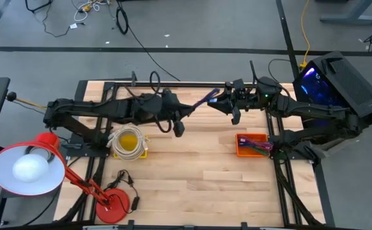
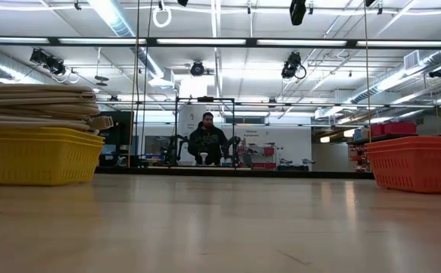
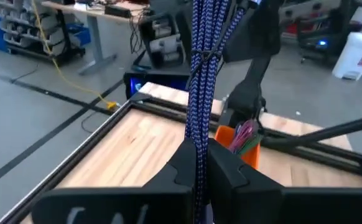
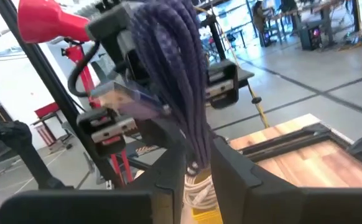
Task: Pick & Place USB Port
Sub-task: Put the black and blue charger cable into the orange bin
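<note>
A blue-purple braided USB cable [image 1: 205,99], bundled in several strands, hangs in the air between both grippers above the table's far middle. My left gripper [image 1: 196,106] is shut on one end of the bundle and my right gripper [image 1: 217,101] is part open around the other. In the left wrist view the cable [image 3: 203,74] runs from my left gripper [image 3: 199,177] up to the right arm. In the right wrist view the cable [image 4: 175,68] runs from my right gripper [image 4: 197,168] toward the left arm. The low view shows neither gripper. My left gripper pinches the bundled strands [image 3: 199,146] between its two fingers, coming level from the table's left, and the cable runs on along the fingers. The bundle is lifted clear of the table. My right gripper, still part open, has the other end of the bundle [image 4: 196,146] between its two fingers, coming level from the table's right. Several strands lie together between the fingers, lifted clear.
A yellow basket [image 1: 141,152] holding coiled white cables stands left of centre, and an orange basket [image 1: 239,151] holding coloured cables stands right of centre. A red desk lamp [image 1: 45,163] occupies the near left corner. A person [image 2: 207,140] sits far behind the table.
</note>
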Motion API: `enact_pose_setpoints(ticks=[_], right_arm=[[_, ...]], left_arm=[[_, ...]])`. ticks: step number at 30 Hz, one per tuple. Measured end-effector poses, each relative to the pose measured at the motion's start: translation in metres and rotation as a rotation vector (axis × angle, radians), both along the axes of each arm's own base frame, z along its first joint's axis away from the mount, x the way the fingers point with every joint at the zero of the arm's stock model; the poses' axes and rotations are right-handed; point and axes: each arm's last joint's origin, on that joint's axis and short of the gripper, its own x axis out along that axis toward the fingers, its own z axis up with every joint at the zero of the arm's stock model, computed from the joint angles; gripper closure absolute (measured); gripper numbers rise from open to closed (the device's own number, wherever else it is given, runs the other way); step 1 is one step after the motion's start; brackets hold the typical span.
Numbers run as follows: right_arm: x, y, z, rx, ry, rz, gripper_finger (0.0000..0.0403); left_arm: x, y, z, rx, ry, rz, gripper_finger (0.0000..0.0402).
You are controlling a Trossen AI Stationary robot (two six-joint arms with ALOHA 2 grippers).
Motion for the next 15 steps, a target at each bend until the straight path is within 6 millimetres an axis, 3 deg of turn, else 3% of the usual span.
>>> enact_pose_setpoints(ticks=[15], right_arm=[[-0.001,0.000,0.008,-0.025,-0.080,-0.029,0.0240]], left_arm=[[0.012,0.006,0.000,-0.004,-0.071,-0.026,0.0383]])
